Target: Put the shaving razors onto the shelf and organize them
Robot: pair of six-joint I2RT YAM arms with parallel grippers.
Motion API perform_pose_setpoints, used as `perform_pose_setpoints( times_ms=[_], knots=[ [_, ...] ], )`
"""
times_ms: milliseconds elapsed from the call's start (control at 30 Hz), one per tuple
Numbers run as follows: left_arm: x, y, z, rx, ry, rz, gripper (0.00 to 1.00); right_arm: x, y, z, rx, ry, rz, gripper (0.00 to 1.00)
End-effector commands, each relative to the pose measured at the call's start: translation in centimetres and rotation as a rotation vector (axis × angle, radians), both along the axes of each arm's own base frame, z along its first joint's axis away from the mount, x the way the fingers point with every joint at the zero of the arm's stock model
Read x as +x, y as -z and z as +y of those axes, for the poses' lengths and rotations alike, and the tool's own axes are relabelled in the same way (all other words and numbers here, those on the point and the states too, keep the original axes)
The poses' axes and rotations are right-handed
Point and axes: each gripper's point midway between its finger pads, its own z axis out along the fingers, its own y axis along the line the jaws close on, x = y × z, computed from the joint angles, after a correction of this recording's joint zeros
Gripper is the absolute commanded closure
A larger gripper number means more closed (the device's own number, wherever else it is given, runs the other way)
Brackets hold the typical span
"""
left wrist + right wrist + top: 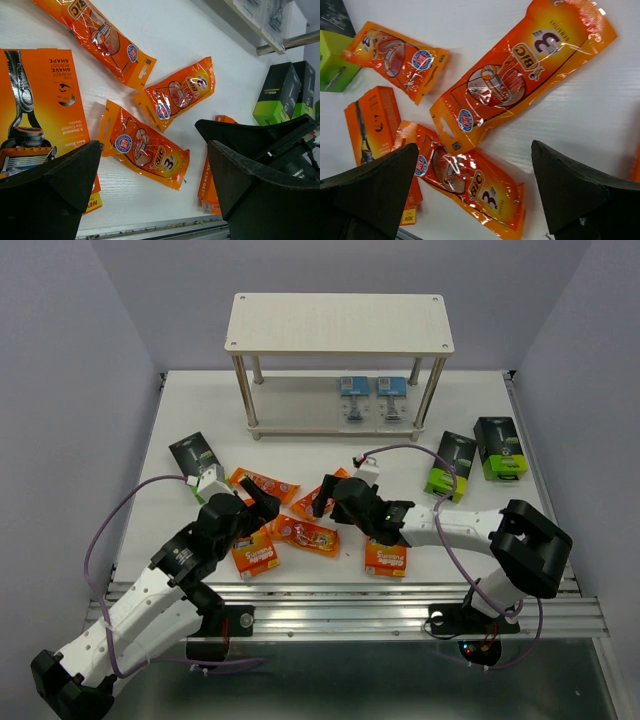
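Currently both spread pincers, left pincer (262, 502) and right pincer (325, 494), hover over orange foil packets (305, 533) loose on the counter (300, 455); pinch one flat edge cleanly, then carry it to the shelf (338, 324).

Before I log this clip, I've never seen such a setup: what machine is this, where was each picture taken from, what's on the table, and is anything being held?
These are two robot arms bolted at the table's near edge. The wide picture comes from a fixed camera above and behind them. The other two come from a camera on each wrist, so the dark wedges there are that arm's own fingers.

The left hand and right hand are both open and hold nothing.

On the table lie razor packs: orange foil packets, flat orange boxes and black-and-green boxes. The shelf stands at the far side, with two blue blister packs on its lower board.
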Motion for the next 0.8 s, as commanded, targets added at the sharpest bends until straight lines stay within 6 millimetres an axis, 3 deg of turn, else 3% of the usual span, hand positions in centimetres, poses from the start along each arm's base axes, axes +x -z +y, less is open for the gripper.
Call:
perform_pose_setpoints(
  times_ms=[0, 467, 600, 767],
  knots=[
    [0.4, -1.0, 0.1, -0.027, -0.017, -0.047, 0.01, 0.0, -1.5, 3.1, 0.200, 0.030, 0.000, 0.00],
    [0.0, -1.2, 0.8, -0.034, -0.031, -0.064, 0.01, 0.6, 3.4, 4.9, 0.196, 0.100, 0.116, 0.02],
    [0.0, -1.3, 0.9, -0.035, -0.035, -0.066, 0.01, 0.5, 4.8, 5.0, 0.197, 0.133, 0.156, 0.16],
    [0.0, -1.9, 1.0, -0.042, -0.037, -0.086, 0.01, 0.0, 6.6, 4.8, 0.167, 0.158, 0.220, 0.22]
  ],
)
